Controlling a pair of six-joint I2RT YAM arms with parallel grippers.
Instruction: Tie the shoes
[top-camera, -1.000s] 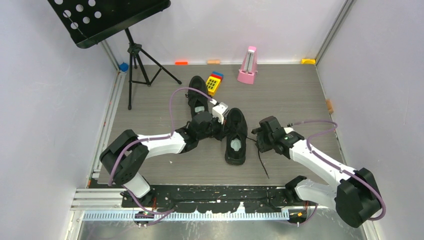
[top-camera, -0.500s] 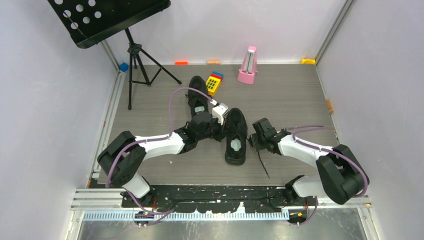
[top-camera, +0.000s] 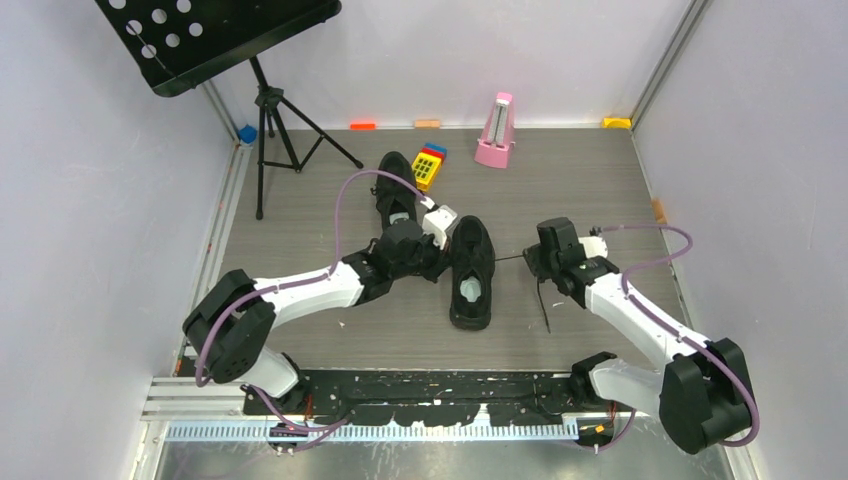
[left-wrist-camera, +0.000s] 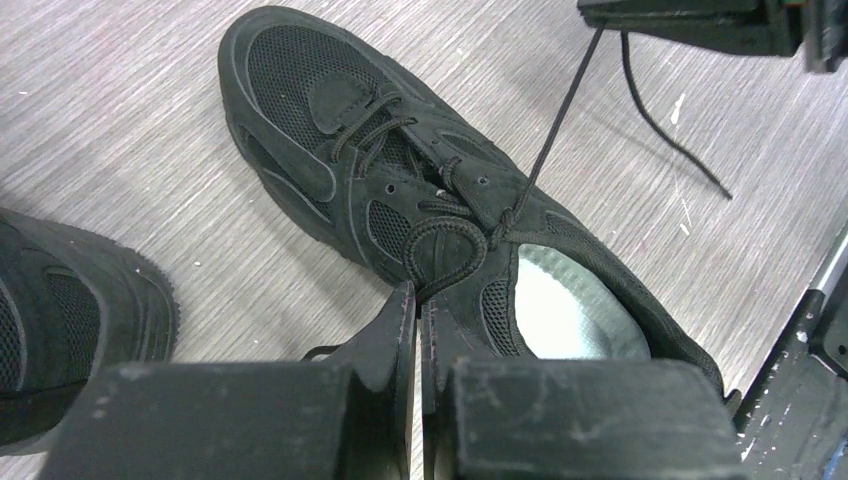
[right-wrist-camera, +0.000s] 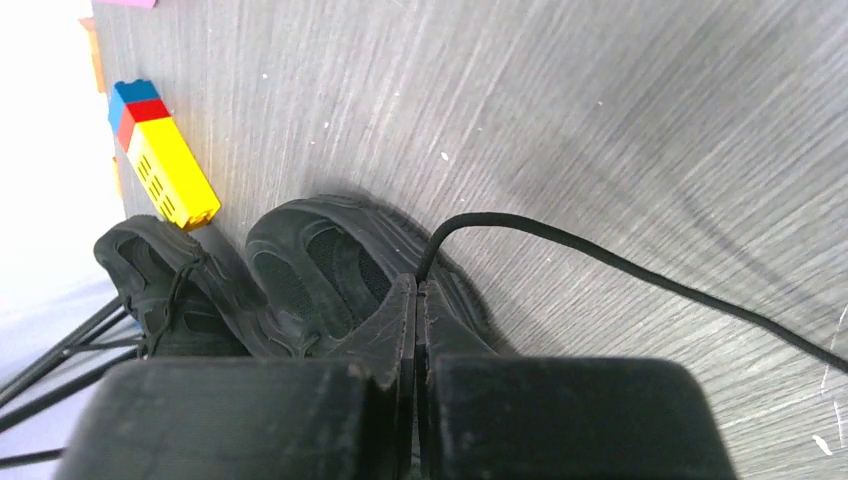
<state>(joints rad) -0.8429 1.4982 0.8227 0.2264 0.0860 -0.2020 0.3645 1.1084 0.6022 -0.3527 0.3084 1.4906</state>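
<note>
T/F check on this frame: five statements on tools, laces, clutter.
1. Left tool and right tool are both shut. True.
2. The right tool holds a lace pulled taut from the near shoe. True.
3. The left tool grips that shoe's toe. False: it pinches a lace loop at the tongue.
4. The metronome lies on its side. False: it stands upright.
5. The yellow brick sits inside a shoe. False: it lies beside the far shoe.

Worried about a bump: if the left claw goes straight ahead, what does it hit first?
Probably the nearer shoe, its laced top just beyond the left claw; depth is unclear.
</note>
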